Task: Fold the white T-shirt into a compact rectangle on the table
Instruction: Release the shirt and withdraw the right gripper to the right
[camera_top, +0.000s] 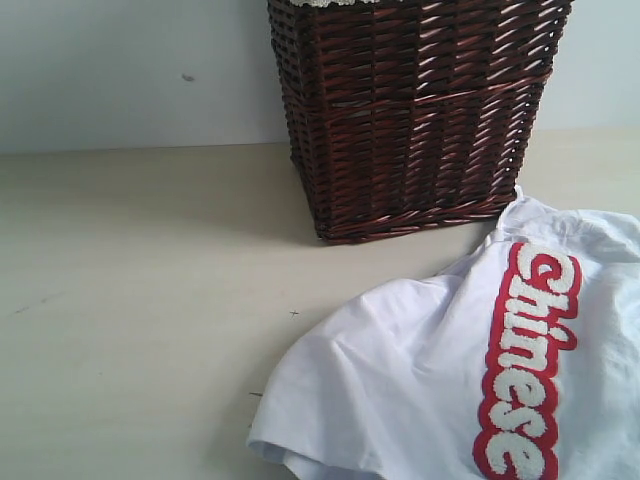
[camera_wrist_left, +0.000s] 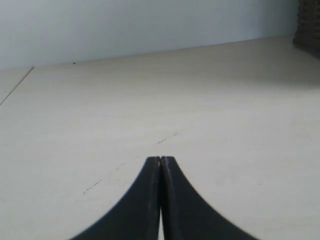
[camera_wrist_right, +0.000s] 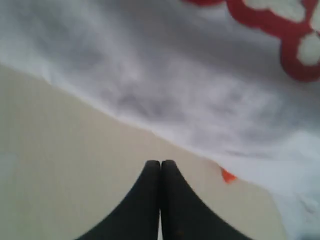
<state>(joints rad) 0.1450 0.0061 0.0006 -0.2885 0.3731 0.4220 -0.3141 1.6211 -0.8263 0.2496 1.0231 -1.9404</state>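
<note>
My left hand (camera_wrist_left: 160, 160), pressed together, faces beige tabletop (camera_wrist_left: 150, 100) and pale wall (camera_wrist_left: 125, 25); my right hand (camera_wrist_right: 160, 162), also together, sits just before the white T-shirt (camera_wrist_right: 175, 85).

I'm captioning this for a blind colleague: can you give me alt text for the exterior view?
A crumpled white T-shirt with red-outlined "Chinese" lettering lies on a pale table, at the picture's lower right. A dark brown wicker basket stands on the table beyond it, against a pale wall.

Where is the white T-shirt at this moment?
In the exterior view the white T-shirt lies crumpled on the table at the lower right, near the base of the wicker basket.
</note>
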